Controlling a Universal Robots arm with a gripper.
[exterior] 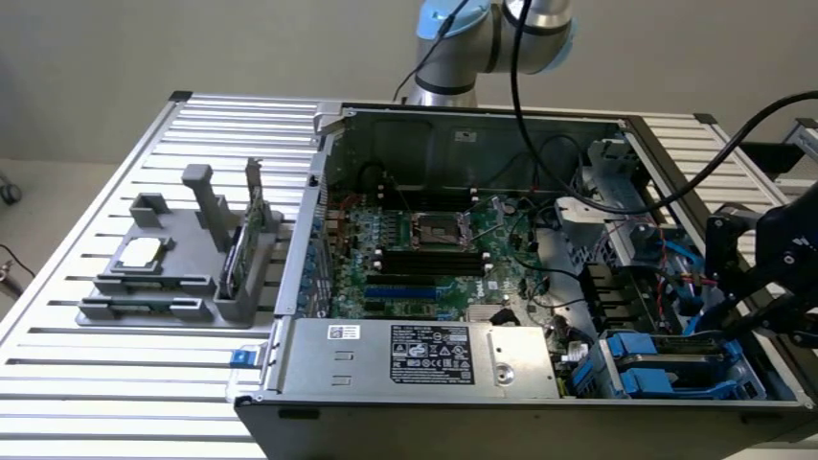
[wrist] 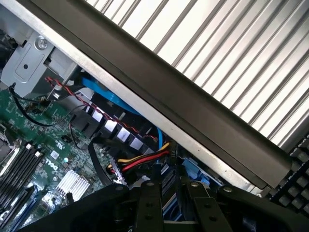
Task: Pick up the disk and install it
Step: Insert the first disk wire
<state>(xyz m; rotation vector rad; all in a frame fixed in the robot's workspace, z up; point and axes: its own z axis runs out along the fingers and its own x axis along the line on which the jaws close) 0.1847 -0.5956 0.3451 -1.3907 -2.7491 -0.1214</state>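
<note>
Lower right, case bay: disk (exterior: 675,366), flat, clipped in glossy blue plastic frame.
Arm (exterior: 476,43): rounded silver-blue joints, black wrist angled down over bay.
Jaws: part open.

Blue-framed disk (exterior: 668,355) in drive bay

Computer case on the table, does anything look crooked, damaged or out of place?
Nothing stands out. The computer case lies flat on the slatted table, the grey parts tray sits level beside it, and the gripper hangs over the blue drive frames in the case's corner. No spill or visible damage.
</note>
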